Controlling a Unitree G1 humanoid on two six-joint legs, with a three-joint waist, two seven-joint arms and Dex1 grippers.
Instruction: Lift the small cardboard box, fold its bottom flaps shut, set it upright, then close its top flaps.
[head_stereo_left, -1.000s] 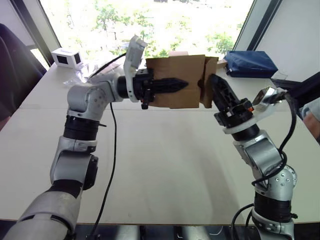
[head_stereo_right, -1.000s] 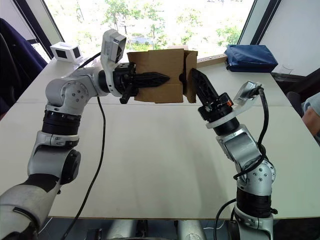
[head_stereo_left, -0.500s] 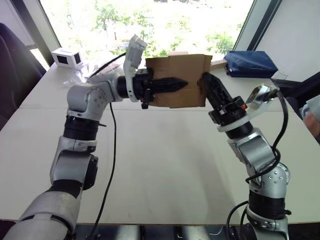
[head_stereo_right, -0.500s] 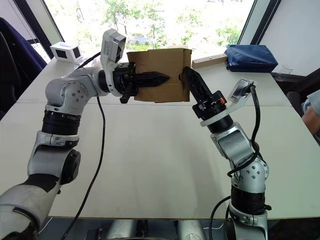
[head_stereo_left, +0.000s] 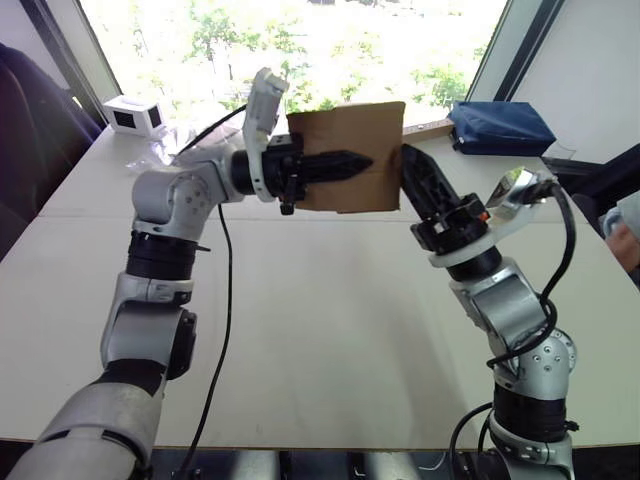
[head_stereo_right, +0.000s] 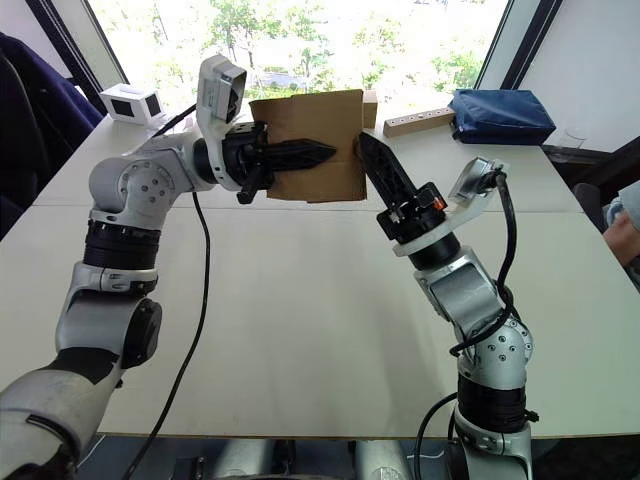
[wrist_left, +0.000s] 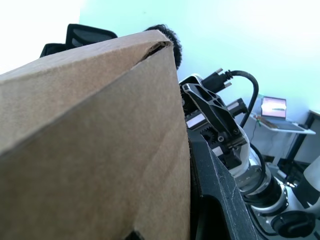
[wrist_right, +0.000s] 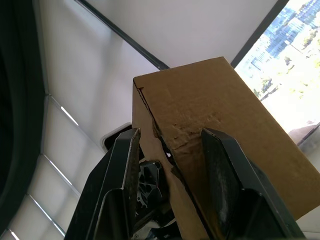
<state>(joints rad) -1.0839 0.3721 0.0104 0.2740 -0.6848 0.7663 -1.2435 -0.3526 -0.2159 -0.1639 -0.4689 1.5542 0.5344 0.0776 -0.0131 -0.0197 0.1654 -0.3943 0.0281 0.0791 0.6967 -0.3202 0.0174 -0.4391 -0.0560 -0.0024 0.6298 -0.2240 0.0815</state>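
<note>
The small cardboard box (head_stereo_left: 347, 155), plain brown and unprinted, is up in the air above the table, lying on its side and tilted a bit, with the flaps on its right-hand end (wrist_right: 165, 135) folded in pretty much flat.

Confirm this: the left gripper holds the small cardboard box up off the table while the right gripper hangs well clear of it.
One thing is wrong: the right gripper is not clear of the small cardboard box. The right eye view shows its fingers pressed against the box's end, where the flaps lie folded in. The rest holds: the left gripper holds the box up off the table.
</note>
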